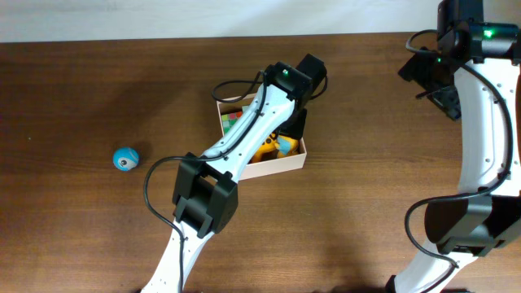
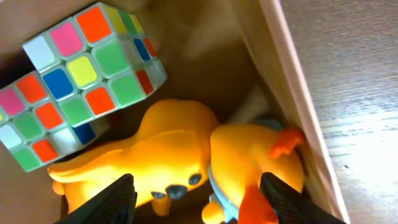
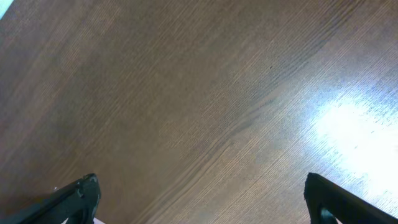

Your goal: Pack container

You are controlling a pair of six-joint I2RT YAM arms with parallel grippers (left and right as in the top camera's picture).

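My left jaws spread, low over orange toys (touching them? can't tell) inside container. Colour cube just beyond, same box. Container mid-tabletop. My right jaws spread wide over wood, well apart. Blue ball far left.

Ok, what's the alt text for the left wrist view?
Close view down into the container: yellow-orange toys lie in its corner beneath the open left hand. A colourful puzzle cube sits beside them, and the wooden table shows beyond the cream wall.
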